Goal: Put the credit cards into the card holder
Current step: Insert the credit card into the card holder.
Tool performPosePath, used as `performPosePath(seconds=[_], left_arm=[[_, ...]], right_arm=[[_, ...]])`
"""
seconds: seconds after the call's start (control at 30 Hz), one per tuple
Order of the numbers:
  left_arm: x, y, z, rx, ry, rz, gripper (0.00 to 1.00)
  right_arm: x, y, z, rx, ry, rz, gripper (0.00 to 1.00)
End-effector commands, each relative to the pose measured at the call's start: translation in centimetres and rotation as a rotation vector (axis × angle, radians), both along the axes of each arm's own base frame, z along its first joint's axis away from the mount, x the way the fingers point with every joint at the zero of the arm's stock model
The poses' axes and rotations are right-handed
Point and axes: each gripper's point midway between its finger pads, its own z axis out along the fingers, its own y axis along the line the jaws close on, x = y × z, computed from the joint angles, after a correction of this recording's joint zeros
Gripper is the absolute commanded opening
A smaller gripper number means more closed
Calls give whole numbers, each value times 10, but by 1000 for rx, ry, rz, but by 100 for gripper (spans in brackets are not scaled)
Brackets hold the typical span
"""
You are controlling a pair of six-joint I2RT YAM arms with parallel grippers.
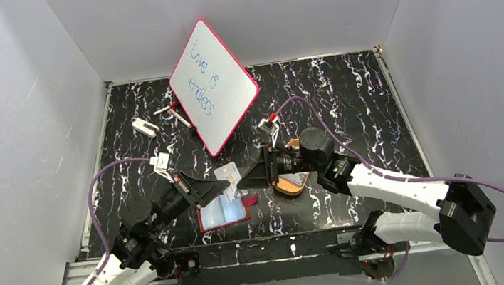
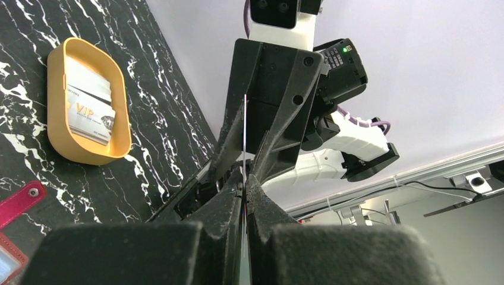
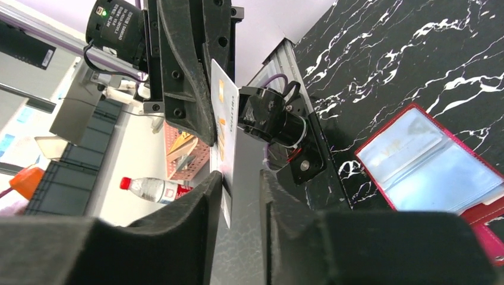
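One pale credit card is held roughly flat in the air above the open dark red card holder. My left gripper is shut on that card, which shows edge-on there. My right gripper stands open around the card's other end: the card rests against one finger, with a gap to the other. The holder's shiny clear sleeves lie face up on the table. More credit cards lie in the orange tray.
A red-framed whiteboard leans at the back centre, with markers and a small white object to its left. The orange tray sits just under the right arm's wrist. Grey walls enclose the black marbled table.
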Motion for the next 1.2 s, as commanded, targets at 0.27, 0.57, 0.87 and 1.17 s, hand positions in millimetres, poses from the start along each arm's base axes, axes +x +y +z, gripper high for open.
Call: performPosePath(seconds=[0.27, 0.57, 0.87, 1.17], left_arm=[[6, 14, -37, 166, 113, 80, 34], [4, 98, -146, 475, 592, 482, 52], [4, 137, -179, 564, 774, 731, 39], [4, 156, -209, 681, 847, 857, 35]], right_arm=[[4, 4, 22, 57, -85, -13, 0], [10, 17, -85, -246, 33, -109, 0], [11, 39, -154, -369, 162, -120, 0], [18, 51, -183, -398, 240, -151, 0]])
